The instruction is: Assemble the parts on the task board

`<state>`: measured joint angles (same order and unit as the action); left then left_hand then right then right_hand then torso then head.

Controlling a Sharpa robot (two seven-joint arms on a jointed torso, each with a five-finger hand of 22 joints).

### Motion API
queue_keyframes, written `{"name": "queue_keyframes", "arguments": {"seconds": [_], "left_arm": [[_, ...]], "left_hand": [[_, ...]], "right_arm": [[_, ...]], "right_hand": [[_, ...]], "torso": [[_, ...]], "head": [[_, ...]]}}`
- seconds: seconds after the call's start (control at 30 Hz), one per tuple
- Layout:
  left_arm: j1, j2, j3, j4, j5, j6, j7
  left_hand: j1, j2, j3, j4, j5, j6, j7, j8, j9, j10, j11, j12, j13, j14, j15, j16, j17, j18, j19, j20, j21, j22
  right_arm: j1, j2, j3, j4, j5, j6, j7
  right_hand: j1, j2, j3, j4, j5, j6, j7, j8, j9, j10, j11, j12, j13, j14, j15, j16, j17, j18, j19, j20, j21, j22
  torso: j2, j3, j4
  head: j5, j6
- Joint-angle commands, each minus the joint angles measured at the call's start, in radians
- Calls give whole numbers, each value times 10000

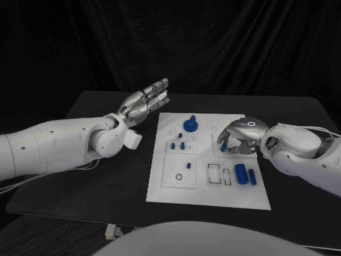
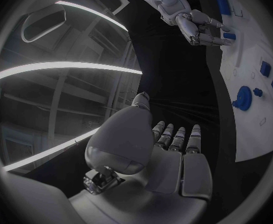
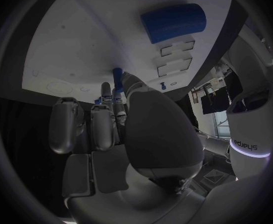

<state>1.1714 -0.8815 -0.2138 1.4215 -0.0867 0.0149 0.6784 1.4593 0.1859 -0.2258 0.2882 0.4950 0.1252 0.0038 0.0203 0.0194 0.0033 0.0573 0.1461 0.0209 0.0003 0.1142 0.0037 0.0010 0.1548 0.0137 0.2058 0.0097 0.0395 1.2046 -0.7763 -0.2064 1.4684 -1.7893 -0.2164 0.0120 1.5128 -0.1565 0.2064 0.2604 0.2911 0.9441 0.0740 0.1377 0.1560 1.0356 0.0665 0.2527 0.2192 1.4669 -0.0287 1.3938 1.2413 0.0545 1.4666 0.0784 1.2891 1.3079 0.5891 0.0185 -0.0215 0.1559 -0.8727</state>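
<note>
On the black table (image 1: 86, 176) lies the white task board (image 1: 209, 189), its long side running away from the robot. Nearest on the board, at the right, a thick blue cylinder (image 1: 240, 174) lies beside a thinner blue pin (image 1: 252, 177), the two just apart; left of them are two small rectangular outlines (image 1: 215, 173), and further left a square panel (image 1: 179, 172) with a dark ring on it. Beyond that panel sits a smaller panel (image 1: 181, 146) carrying two little blue pieces (image 1: 181, 145).

At the board's right edge, about midway along it, the right hand (image 1: 237, 140) bends down over the board with its fingers curled inward, and a small blue peg (image 1: 224, 145) shows at its fingertips. From the right wrist view the peg (image 3: 117, 76) stands up between the fingertips (image 3: 128, 79), close above the white surface; the hand appears to pinch it, though whether the peg's lower end touches the board cannot be told.

Further back, near the board's far end, a round blue knob (image 1: 191, 125) stands upright, with faint circular marks (image 1: 224, 121) to its right.

Off the board's left side and raised above the table, the left hand (image 1: 145, 101) is held flat with its fingers straight and spread slightly, holding nothing. In the left wrist view that hand (image 2: 167, 154) shows its bare palm, with the board (image 2: 248, 134) off to one side.
</note>
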Motion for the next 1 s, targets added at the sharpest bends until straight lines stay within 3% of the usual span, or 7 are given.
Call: {"name": "queue_keyframes", "arguments": {"seconds": [0.03, 0.1, 0.2, 0.47, 0.63, 0.7, 1.0], "left_arm": [[-18, 22, 11, 6, 76, 75, 1047], [-27, 27, 11, -4, 76, 80, 1044], [-51, 35, 11, -17, 76, 103, 1038], [-118, 44, 11, -31, 76, 146, 1013], [-161, 46, 11, -37, 75, 165, 1001], [-178, 47, 11, -41, 75, 171, 995], [-217, 46, 11, -47, 75, 172, 972]], "left_hand": [[126, -19, -26, -34, 68, -18, 30, -1, 6, 12, 92, -17, 6, -3, 47, -37, -10, -36, 13, 68, 40, 10], [142, -17, -21, -41, 78, -15, 36, -1, 6, 11, 88, -20, 5, -3, 48, -37, -10, -27, 14, 84, 41, 10], [188, -6, -3, -57, 104, -27, 45, -3, 5, 9, 82, -24, 5, -3, 49, -37, -10, -6, 17, 139, 43, 15], [247, -5, 12, -75, 135, -25, 78, -1, 6, 7, 67, -31, 4, -3, 63, -37, -10, 23, 24, 229, 49, 28], [274, -3, 17, -78, 154, -21, 120, 0, 6, 6, 35, -36, 3, -3, 81, -37, -10, 43, 28, 289, 52, 34], [274, -3, 17, -78, 154, -21, 120, 0, 6, 6, 35, -36, 3, -3, 81, -37, -10, 43, 28, 289, 52, 34], [288, 1, 21, -76, 162, -16, 148, 1, 7, 5, 15, -34, 4, -3, 95, -37, -10, 55, 28, 327, 52, 32]], "right_arm": [[-41, 23, 5, -21, 44, 9, 258], [-51, 39, 5, -38, 63, 0, 288], [-61, 64, 5, -72, 79, 32, 308], [-69, 119, 5, -131, 91, 170, 284], [-70, 101, 5, -90, 93, 126, 293], [-70, 63, 5, -35, 94, 60, 305], [-41, -285, 7, 408, 94, -151, 204]], "right_hand": [[212, -25, 209, -82, 855, 308, 34, 210, 128, 125, -22, 83, 16, 229, -60, -34, 1, 65, -34, -47, -21, 1820], [304, -71, 392, -151, 1372, 396, 92, 317, 225, 250, -58, 169, 42, 225, -29, -33, -4, 66, -40, -40, -24, 1820], [323, -94, 512, -196, 1504, 524, 139, 436, 319, 269, -67, 201, 51, 221, -30, -29, -4, 69, -44, -39, -25, 1819], [367, -99, 627, -264, 1580, 555, 144, 497, 385, 358, -97, 265, 73, 209, -18, -46, -38, 71, -51, -32, -34, 1816], [395, -111, 757, -377, 1674, 705, 252, 641, 505, 542, -156, 395, 124, 206, -21, -46, -45, 76, -60, -30, -45, 1811], [399, -108, 811, -463, 1681, 897, 285, 802, 628, 671, -198, 482, 160, 214, -46, -37, -33, 76, -57, -43, -33, 1814], [345, -124, 856, -569, 1612, 1048, 308, 986, 813, 823, -233, 580, 204, 214, -53, -51, -61, 78, -66, -60, -46, 1808]], "torso": [[8, -2, 3], [6, -2, 0], [5, 0, -3], [7, 2, 4], [6, -1, 2], [3, 0, 0], [2, 1, -3]], "head": [[-7, 1], [-26, 1], [-17, 1], [-49, 1], [-43, 1], [-38, 1], [32, 1]]}}
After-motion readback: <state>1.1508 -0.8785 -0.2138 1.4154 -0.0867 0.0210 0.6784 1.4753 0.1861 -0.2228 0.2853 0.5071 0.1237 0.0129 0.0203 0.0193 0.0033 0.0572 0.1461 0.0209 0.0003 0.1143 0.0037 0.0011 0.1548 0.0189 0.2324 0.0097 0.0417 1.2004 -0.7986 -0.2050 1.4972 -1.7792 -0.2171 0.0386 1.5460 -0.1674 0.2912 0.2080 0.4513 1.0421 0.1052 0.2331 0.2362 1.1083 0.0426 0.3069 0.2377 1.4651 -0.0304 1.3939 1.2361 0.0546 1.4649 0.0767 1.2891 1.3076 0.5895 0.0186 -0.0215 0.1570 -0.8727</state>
